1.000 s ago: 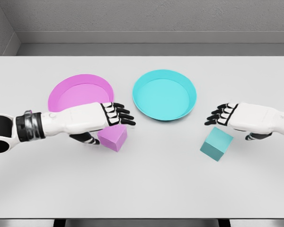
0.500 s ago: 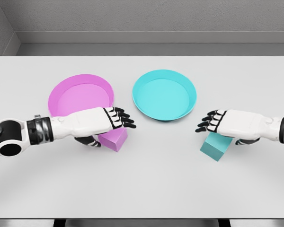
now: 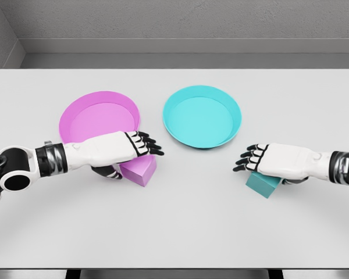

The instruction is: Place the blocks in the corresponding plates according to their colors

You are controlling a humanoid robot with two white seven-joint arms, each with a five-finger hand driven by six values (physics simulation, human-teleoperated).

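Observation:
The pink block lies on the table just in front of the pink plate. My left hand lies over its top, fingers stretched out flat above it and the thumb down at its left side, not closed around it. The teal block sits to the right, in front of the teal plate. My right hand covers most of its top, fingers extended toward the left. Both plates hold nothing.
The white table runs wide in front of and between the hands. A grey wall stands behind its far edge. The two plates sit side by side at mid-table, close to each other.
Both hands have come down onto their blocks. The right hand slid left and lower until it covers the teal block; the left forearm dropped and its fingers now lie over the pink block.

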